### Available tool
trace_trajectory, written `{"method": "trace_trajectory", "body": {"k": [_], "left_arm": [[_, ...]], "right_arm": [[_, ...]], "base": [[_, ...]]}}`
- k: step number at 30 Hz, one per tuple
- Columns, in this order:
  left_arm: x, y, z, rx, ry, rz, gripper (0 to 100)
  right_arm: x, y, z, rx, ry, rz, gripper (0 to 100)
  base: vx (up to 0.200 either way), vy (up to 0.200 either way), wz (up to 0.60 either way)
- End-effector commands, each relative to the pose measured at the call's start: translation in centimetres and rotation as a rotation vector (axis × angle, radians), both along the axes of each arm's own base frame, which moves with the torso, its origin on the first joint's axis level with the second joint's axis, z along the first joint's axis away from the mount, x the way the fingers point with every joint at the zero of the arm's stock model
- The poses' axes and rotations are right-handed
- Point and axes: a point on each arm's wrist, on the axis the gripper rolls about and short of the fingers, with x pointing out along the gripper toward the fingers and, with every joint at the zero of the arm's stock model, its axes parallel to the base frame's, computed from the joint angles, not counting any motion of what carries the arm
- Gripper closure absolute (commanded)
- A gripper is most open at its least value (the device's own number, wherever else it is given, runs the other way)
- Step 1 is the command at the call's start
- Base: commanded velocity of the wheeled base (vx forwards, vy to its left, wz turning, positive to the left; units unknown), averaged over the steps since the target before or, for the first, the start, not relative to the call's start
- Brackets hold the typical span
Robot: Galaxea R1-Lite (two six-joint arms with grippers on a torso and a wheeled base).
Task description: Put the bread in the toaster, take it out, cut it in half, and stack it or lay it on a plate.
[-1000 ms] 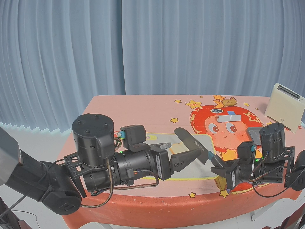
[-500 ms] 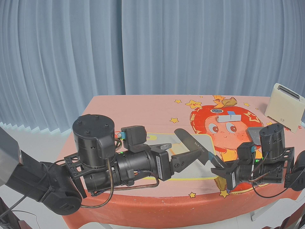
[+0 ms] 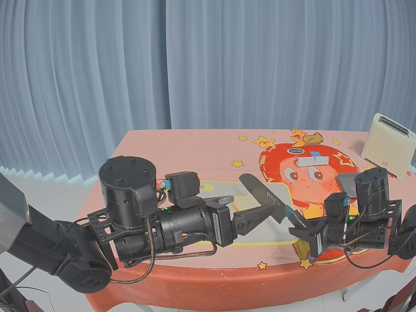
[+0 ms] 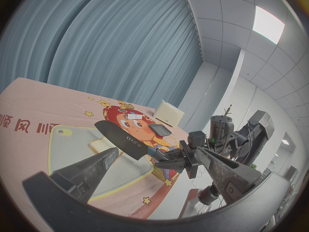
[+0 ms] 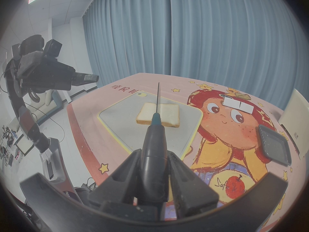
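Right jaws clench the knife (image 5: 154,136) by its handle, blade over the bread (image 5: 169,113) on the cutting board (image 5: 119,120); left jaws hang released over the board's near side.

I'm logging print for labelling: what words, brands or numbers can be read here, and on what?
On the knife: pale print, too blurred to read.
On the tablecloth: red characters, partly cut off, unreadable in full.
On the cartoon's black oval label: too small.
Beside the small apple: cursive, blurred.
On the toaster: mark too small.
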Motion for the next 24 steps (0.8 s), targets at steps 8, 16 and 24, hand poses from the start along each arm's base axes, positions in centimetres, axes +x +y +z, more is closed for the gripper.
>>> {"method": "trace_trajectory", "body": {"k": [8,16,24], "left_arm": [[-0.02,-0.05,-0.02,0.0,0.001,-0.002,0],[-0.02,-0.05,-0.02,0.0,0.001,-0.002,0],[-0.02,-0.05,-0.02,0.0,0.001,-0.002,0]], "right_arm": [[0.15,0.06,-0.31,-0.007,0.011,-0.001,100],[0.02,0.27,-0.29,-0.006,0.009,0.01,100],[-0.04,0.27,-0.06,0.002,0.0,0.011,100]], "base": [[0.0,0.0,0.0],[0.0,0.0,0.0],[0.0,0.0,0.0]]}}
